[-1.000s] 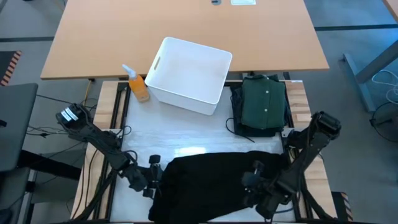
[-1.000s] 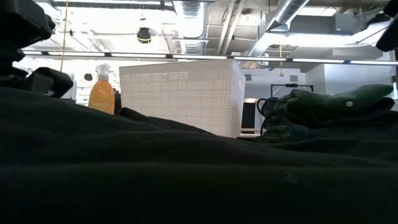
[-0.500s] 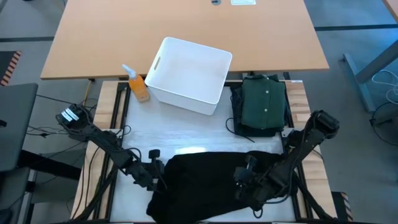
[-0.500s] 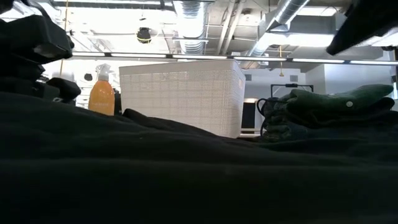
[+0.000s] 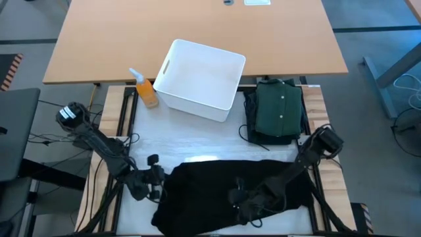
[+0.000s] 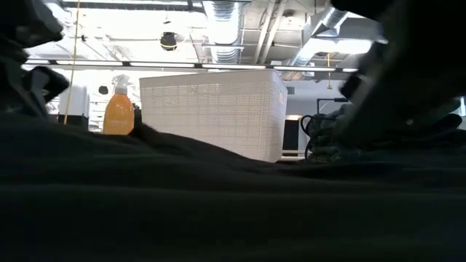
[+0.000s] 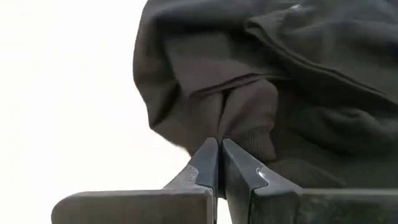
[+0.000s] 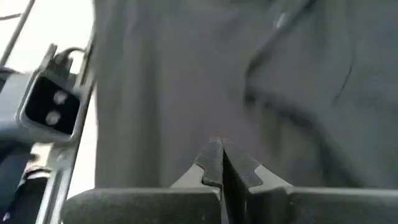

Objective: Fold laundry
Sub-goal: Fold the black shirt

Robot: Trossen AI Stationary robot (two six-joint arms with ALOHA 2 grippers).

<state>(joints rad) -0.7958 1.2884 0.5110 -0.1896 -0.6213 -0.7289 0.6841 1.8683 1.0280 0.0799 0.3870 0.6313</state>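
My bench [image 5: 197,148] is a pale work surface seen from above, with a big wooden table beyond it at twelve o'clock. The largest thing on it is a black garment [image 5: 230,191], spread in a rumpled sheet across the near edge from about five to seven o'clock. At twelve o'clock stands a white bin [image 5: 200,79], and just beside it, toward eleven, an orange spray bottle [image 5: 146,91]. At two o'clock lies a dark green buttoned shirt [image 5: 279,108], already folded, on top of other dark clothing.

My left hand [image 5: 154,184] is at the garment's seven o'clock edge, fingers pressed fully together. In the left wrist view the tips [image 7: 217,155] meet right at a ribbed cuff or hem; I cannot tell whether any cloth is actually pinched between them. My right hand [image 5: 240,197] is low over the middle of the black cloth, at about six o'clock, its fingers also tightly together, with no fold of fabric visible between them.

What could go wrong, as I judge it: if my left hand has closed beside the hem and caught nothing, lifting it will leave that edge lying flat and the fold will come out lopsided. If my right hand holds only a thin pinch, the soft cloth may slip free mid-fold. Pulling both hands unevenly could bunch the garment or drag it off the near edge of the bench.
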